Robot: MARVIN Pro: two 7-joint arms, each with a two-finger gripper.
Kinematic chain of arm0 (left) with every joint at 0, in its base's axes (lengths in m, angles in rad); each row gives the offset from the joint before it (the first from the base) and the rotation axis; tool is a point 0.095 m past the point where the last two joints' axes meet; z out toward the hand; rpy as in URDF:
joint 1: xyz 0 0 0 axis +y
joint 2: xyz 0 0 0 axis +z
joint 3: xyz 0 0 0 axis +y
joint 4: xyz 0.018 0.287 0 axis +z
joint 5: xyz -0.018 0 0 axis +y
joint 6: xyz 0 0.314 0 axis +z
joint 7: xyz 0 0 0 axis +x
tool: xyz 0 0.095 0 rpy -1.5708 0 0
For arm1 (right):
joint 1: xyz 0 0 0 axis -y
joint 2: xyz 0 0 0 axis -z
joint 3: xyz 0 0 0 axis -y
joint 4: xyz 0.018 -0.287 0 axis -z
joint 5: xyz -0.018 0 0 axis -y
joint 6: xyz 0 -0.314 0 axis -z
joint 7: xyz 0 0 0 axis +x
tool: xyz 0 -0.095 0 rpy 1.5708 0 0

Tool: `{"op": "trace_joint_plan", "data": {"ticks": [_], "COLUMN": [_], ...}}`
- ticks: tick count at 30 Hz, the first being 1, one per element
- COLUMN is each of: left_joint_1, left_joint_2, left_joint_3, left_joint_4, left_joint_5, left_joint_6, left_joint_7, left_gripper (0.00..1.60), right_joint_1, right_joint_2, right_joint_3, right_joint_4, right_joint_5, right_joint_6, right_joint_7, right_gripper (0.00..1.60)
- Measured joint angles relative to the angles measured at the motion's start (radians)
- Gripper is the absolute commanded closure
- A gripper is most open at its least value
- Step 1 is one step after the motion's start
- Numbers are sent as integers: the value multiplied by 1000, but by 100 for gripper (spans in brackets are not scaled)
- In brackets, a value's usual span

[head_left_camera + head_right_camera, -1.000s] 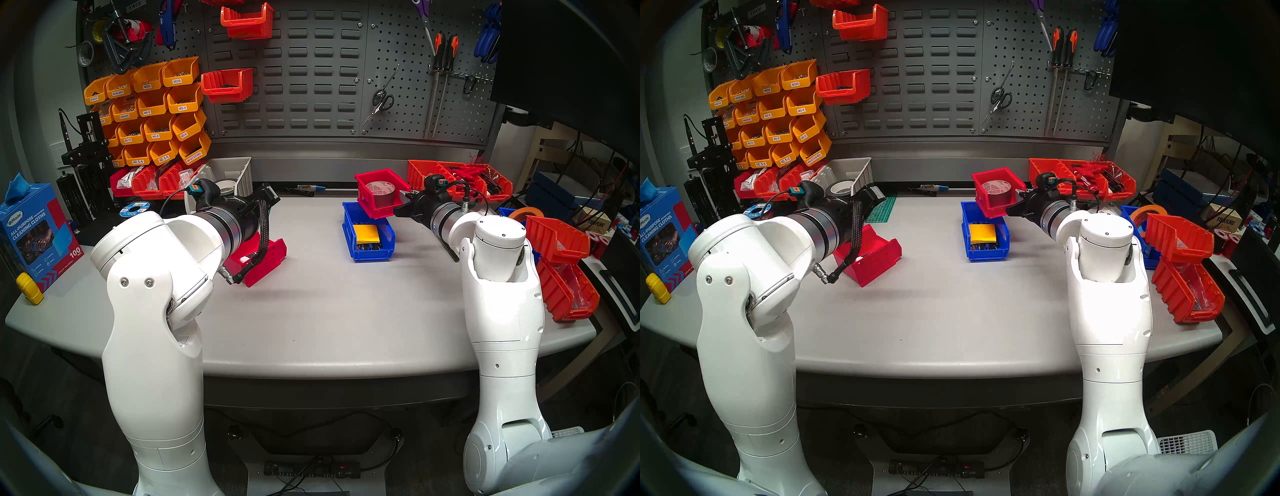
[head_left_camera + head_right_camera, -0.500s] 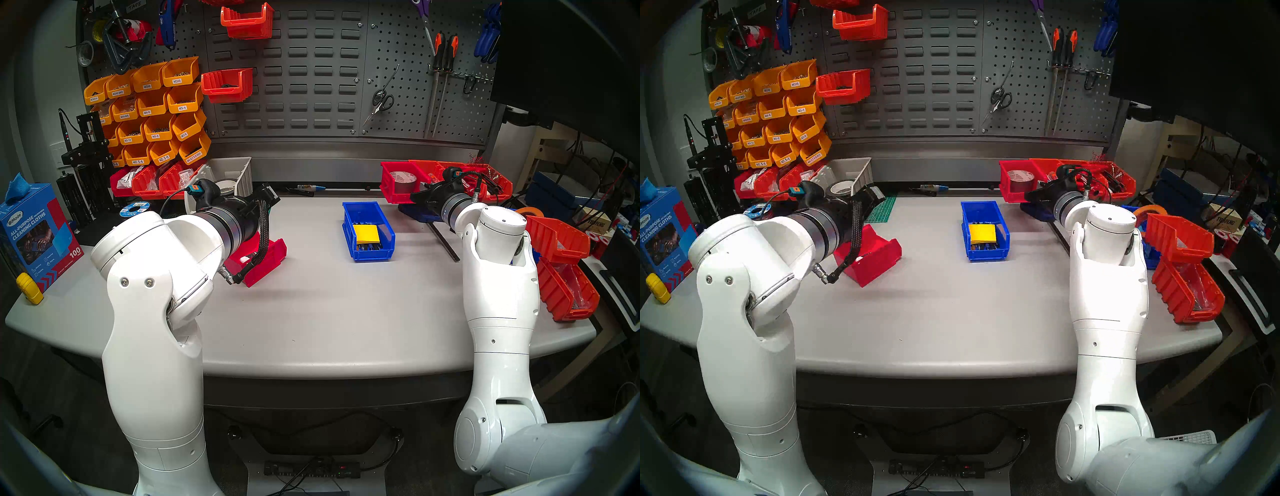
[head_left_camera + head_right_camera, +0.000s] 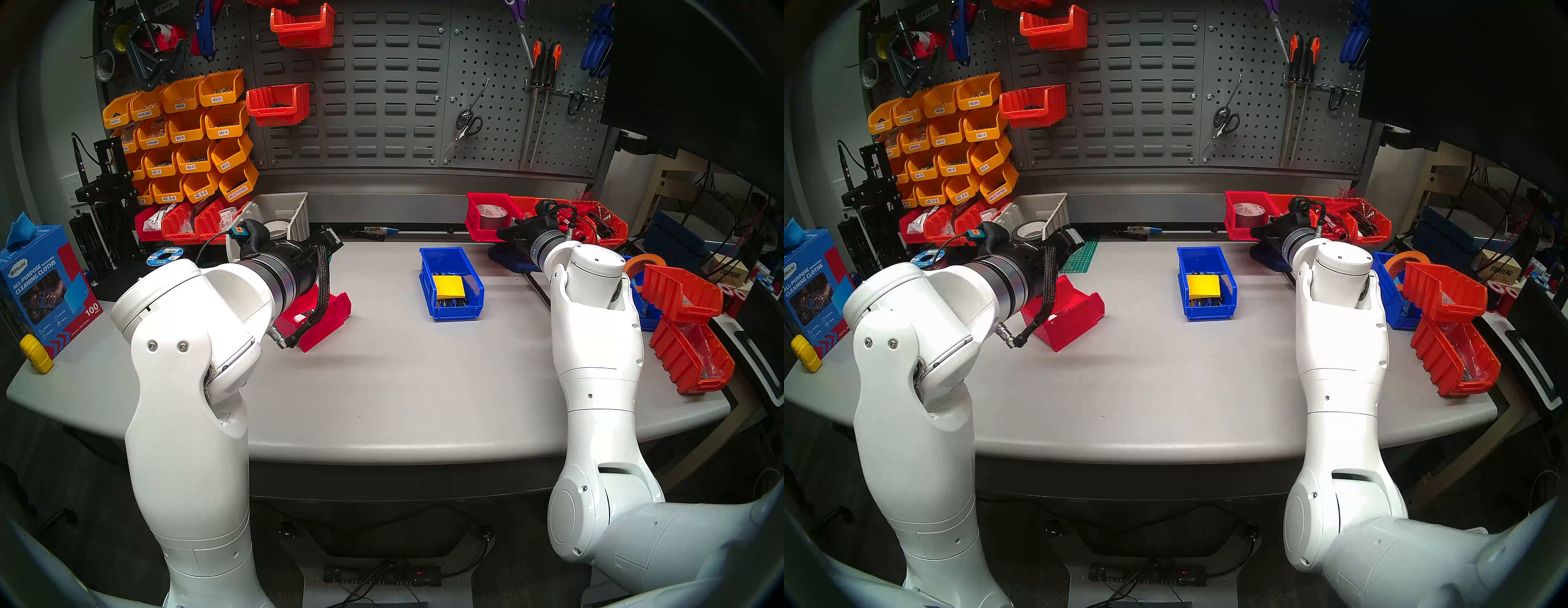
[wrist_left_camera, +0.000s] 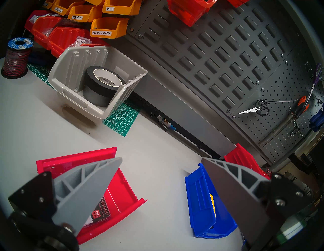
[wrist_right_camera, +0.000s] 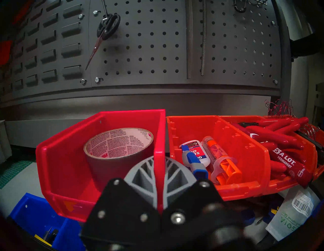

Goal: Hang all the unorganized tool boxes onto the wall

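Crimson plastic bin with the tape roll [image 5: 98, 157] sits at the bench's back edge, right of centre, below the dark grey slotted wall [image 3: 382, 106]; our right gripper [image 5: 159, 168] pinches its side wall. Our left gripper [image 4: 161, 175] hangs spread wide above the second crimson bin [image 4: 121, 191], blue bin [image 3: 452, 282] mid-bench.

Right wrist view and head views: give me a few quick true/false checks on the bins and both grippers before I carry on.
1. The right gripper is shut on the side wall of the crimson red plastic bin holding a grey tape roll. True.
2. That bin already hangs on the dark grey louvred wall panel. False: it sits low, beside the orange-red bins, below the slots.
3. The left gripper is open. True.
4. The blue plastic bin is empty. False: a yellow packet lies in it.
5. The other crimson red bin rests on the table. True.
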Motion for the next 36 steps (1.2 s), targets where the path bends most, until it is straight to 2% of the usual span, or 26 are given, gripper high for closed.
{"op": "trace_joint_plan", "data": {"ticks": [11, 23, 36], "left_joint_1": [0, 0, 0], "left_joint_2": [0, 0, 0], "left_joint_3": [0, 0, 0], "left_joint_4": [0, 0, 0], "left_joint_5": [0, 0, 0], "left_joint_6": [0, 0, 0], "left_joint_7": [0, 0, 0], "left_gripper": [0, 0, 0], "right_joint_1": [36, 91, 139], "right_joint_2": [-16, -44, -65], "right_joint_3": [-25, -56, -61], "right_joint_4": [38, 144, 225], "right_joint_5": [-12, -32, -43], "right_joint_6": [-29, -50, -82], "right_joint_7": [-22, -67, -115], "right_gripper": [160, 160, 160]}}
